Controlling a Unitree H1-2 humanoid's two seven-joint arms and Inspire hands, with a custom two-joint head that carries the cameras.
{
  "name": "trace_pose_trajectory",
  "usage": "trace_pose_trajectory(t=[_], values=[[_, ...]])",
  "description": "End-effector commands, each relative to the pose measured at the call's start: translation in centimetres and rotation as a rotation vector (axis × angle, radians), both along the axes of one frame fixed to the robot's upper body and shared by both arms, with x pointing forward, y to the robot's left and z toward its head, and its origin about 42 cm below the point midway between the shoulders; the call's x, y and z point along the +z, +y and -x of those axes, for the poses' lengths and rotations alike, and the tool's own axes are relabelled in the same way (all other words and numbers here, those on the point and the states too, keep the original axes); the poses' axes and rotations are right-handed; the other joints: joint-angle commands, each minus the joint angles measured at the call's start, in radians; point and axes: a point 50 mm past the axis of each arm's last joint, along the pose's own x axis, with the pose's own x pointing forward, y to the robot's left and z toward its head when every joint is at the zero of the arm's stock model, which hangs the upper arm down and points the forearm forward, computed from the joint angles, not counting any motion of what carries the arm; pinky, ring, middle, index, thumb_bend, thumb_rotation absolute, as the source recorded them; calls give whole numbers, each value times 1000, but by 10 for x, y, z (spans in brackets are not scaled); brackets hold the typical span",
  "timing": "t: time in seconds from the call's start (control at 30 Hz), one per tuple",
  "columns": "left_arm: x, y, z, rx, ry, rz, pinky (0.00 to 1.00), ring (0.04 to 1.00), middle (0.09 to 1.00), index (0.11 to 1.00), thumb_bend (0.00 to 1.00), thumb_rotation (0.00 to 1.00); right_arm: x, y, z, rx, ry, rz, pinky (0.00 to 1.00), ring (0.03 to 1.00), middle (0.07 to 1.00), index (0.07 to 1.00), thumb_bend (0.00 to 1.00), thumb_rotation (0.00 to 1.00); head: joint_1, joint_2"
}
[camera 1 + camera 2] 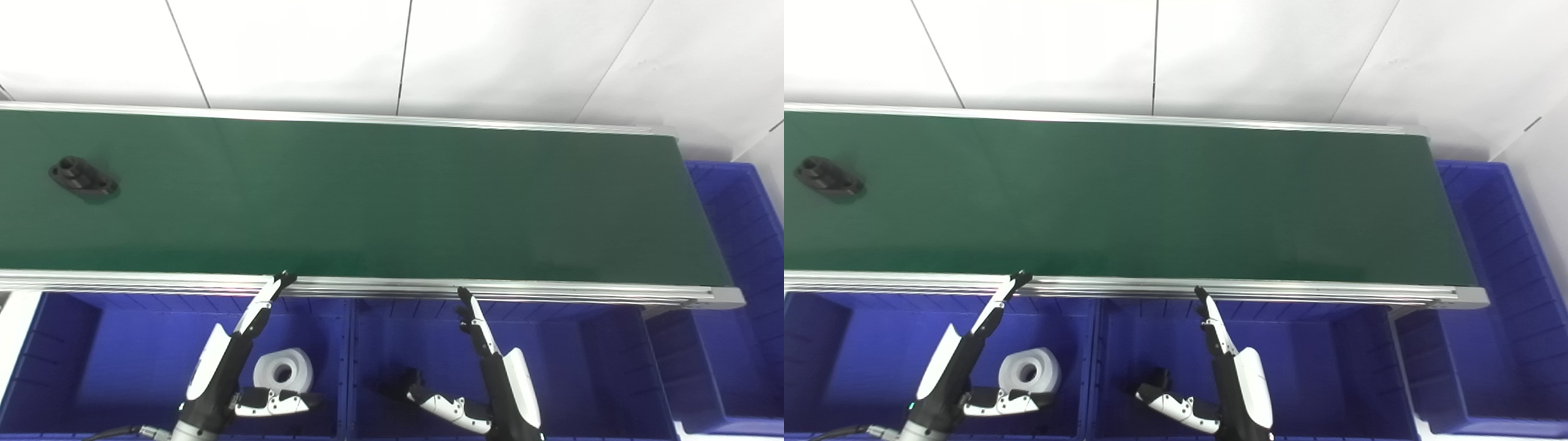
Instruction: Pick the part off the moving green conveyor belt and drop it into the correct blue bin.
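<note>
Both hands hover spread and empty above the blue bins (122,343): left hand (236,367), right hand (490,373). Beyond them runs the green conveyor belt (380,202), with the black part (82,176) lying far left. A white ring (283,370) rests in the left bin.

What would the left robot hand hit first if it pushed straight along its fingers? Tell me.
Probably the conveyor's near metal rail: the left robot hand has fingertips already at it. If they pass above, the green belt comes next; height is unclear.
</note>
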Motion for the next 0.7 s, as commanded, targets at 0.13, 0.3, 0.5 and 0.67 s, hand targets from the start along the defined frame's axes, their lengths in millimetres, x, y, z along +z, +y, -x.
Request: trace_pose_trajectory(t=[0.13,0.3,0.5,0.67], values=[[1,8,4,1,-6,11,972,981,977,937,713,357,8,4,1,0,-67,-30,843,917,971,989,770,581,5,-1],[0,13,10,6,-21,-8,941,955,959,923,722,358,8,4,3,-9,-67,-38,828,906,969,989,768,589,19,6],[-3,22,21,44,6,-10,879,912,934,897,741,369,10,1,3,-6,-62,-33,859,928,975,993,752,586,33,14],[-5,19,25,60,12,1,873,911,933,889,738,401,12,-2,5,-4,-54,-36,887,935,977,998,750,592,63,9]])
